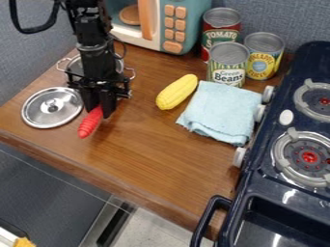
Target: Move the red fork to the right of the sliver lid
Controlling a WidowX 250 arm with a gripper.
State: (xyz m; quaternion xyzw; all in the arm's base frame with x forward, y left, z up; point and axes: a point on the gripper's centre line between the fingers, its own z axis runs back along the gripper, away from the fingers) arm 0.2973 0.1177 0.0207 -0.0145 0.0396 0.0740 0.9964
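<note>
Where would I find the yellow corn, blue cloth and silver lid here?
Yellow corn (pixel 176 91): camera view, middle of the cob.
Blue cloth (pixel 221 111): camera view, middle of its top.
Silver lid (pixel 52 106): camera view, its central knob.

The wooden counter (pixel 151 149) is viewed from above at a downward slant, from its front side toward the blue-grey rear wall (pixel 290 17). At moderate range, the stove (pixel 266 190) and toy microwave (pixel 188 24) are partly cropped.

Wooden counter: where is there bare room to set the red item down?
Broadest: the counter between the red item, blue cloth and front edge. A narrower patch separates the gripper from the corn. Crowded: around the lid and gripper, and by the cans.
</note>
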